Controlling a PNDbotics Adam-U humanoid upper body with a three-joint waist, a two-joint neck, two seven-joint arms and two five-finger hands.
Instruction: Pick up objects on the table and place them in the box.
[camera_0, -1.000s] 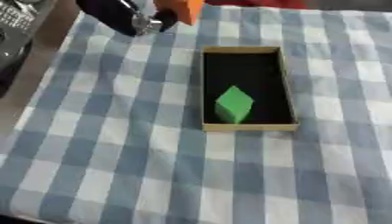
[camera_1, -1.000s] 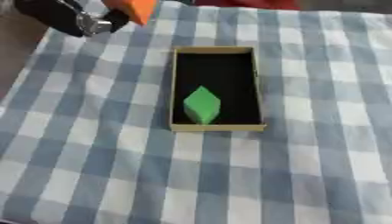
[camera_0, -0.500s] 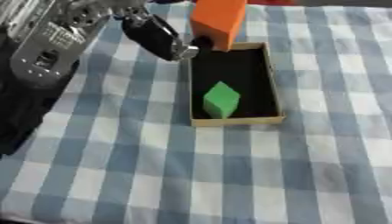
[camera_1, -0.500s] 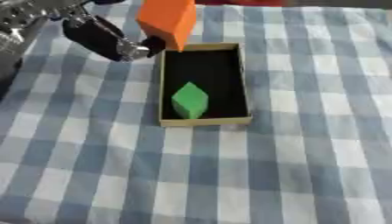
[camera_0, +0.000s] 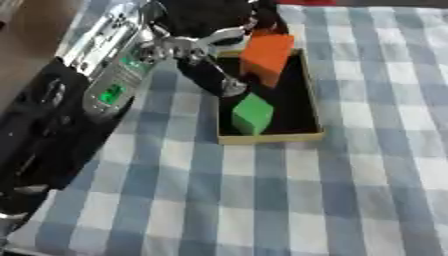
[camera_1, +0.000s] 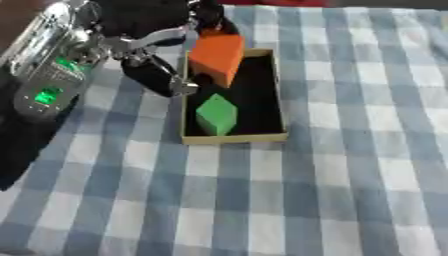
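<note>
1. We see our left hand (camera_1: 166, 50) over the far left part of the box (camera_1: 278, 100), fingers curled round the orange block (camera_1: 216, 57).
2. The orange block hangs tilted above the box's far end; our fingers hide part of it.
3. The green block (camera_1: 216, 115) lies inside the box, toward its near end.
4. The box sits on the checked cloth (camera_1: 350, 175).
5. Our right hand shows in neither view.
</note>
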